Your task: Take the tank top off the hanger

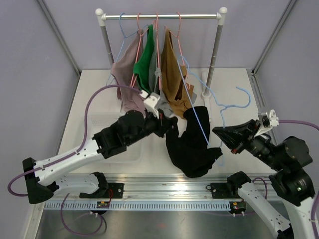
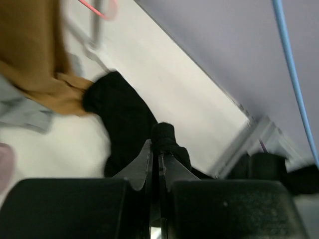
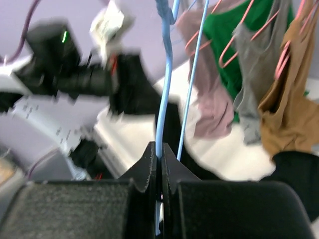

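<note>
The left hand (image 2: 158,149) is closed on a fold of the black tank top (image 1: 192,149), the right hand (image 3: 159,148) closed on the blue hanger (image 3: 160,124) wire — the top sags between both hands, seemingly not yet free of that wire, so separating them remains.

Overhead view bright, even, sharp, soft shadows; both wrist views motion-blurred, backgrounds smeared, out of focus.

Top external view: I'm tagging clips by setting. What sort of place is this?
Probably a robot test cell, not a home: a clothes rail hung with tank tops stands on a white table, plain lilac panels on metal posts enclose it, and two robot arms are bolted at the near edge.
</note>
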Robot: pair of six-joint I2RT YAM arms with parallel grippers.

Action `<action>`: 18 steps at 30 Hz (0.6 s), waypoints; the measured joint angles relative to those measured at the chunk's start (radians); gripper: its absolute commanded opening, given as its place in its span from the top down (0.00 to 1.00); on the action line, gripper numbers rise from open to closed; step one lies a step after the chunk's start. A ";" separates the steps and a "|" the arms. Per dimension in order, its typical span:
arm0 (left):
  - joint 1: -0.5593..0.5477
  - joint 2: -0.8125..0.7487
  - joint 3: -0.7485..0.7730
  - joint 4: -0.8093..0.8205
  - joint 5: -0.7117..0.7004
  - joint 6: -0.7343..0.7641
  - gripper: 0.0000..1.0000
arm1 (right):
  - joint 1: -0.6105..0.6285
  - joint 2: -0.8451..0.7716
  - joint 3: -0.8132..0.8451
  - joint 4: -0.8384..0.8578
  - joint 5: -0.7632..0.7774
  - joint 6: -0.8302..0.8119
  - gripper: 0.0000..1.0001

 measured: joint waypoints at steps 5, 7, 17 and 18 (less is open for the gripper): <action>-0.126 0.027 -0.107 0.034 0.070 0.016 1.00 | 0.001 0.055 -0.129 0.346 0.179 0.050 1.00; -0.146 0.045 -0.153 0.047 0.071 0.011 1.00 | 0.002 0.108 -0.127 0.444 0.265 0.038 1.00; -0.151 0.068 -0.225 0.018 0.013 -0.027 0.96 | 0.002 0.101 -0.224 0.553 0.432 -0.022 1.00; -0.151 0.068 -0.223 0.003 -0.003 -0.030 0.96 | 0.002 0.090 -0.214 0.523 0.445 -0.031 1.00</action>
